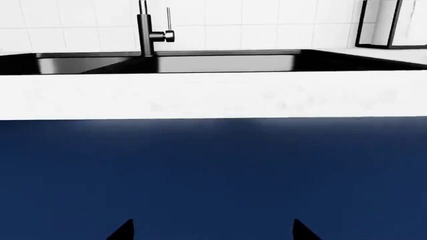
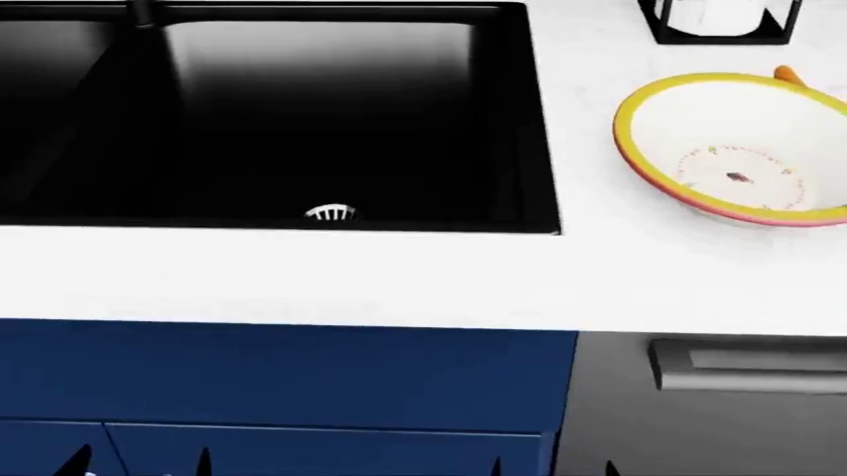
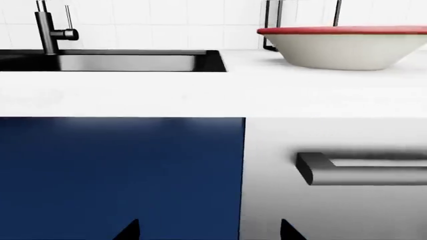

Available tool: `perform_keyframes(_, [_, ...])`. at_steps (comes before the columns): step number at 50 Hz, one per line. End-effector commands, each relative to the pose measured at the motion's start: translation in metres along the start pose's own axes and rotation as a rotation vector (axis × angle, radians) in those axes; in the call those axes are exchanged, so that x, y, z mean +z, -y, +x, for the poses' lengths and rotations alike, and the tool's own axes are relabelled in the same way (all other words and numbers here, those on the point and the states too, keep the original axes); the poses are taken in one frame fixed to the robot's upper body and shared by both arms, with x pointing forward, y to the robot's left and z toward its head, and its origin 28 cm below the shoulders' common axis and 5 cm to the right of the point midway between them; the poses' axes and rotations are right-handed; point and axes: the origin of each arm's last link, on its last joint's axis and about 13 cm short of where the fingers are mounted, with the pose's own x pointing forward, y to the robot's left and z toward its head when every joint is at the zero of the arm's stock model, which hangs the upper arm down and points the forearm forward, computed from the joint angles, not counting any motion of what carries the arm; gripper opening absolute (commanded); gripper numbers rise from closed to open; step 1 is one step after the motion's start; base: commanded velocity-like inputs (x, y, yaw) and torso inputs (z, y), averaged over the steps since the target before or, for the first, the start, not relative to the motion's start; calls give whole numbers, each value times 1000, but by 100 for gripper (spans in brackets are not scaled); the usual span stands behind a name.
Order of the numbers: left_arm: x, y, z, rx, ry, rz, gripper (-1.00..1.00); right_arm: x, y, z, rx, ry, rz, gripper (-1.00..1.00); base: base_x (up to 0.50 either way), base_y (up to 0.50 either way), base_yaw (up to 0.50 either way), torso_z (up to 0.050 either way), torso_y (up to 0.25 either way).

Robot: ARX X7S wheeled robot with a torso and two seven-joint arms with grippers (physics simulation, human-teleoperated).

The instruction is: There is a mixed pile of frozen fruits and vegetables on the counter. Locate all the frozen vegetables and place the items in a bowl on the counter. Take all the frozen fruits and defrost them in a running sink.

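The black sink [image 2: 503, 119] lies in the white counter [image 2: 397, 278], with a silver drain strainer [image 2: 331, 212] in its right basin. Its black faucet [image 1: 148, 32] stands at the back. Right of the sink sits the white bowl [image 2: 630, 159] with a yellow, red-edged rim; nothing lies in it. An orange carrot tip [image 2: 788, 74] pokes out behind the bowl. The frozen fruits are out of view. Both grippers hang below counter height, facing the cabinet fronts. My left gripper [image 1: 213, 231] and my right gripper [image 3: 210, 231] are open, with nothing between their fingers.
A black wire holder [image 2: 721, 22] with something white in it stands behind the bowl. Under the counter are a dark blue cabinet front [image 2: 265, 377] and a grey panel with a bar handle [image 2: 748, 362]. A white tiled wall backs the counter.
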Motion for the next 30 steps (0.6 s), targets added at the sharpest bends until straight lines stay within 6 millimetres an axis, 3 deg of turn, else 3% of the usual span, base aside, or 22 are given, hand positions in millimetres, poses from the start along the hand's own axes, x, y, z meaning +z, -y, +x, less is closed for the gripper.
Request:
perform_keyframes(1, [-1, 0, 0, 2, -1, 8, 100, 0, 0, 0, -1, 3, -2, 100, 0, -500, 0, 0, 0])
perform_keyframes(30, [-1, 0, 0, 5, -8, 12, 100, 0, 0, 0, -5, 3, -4, 100, 0, -500, 0, 0, 0])
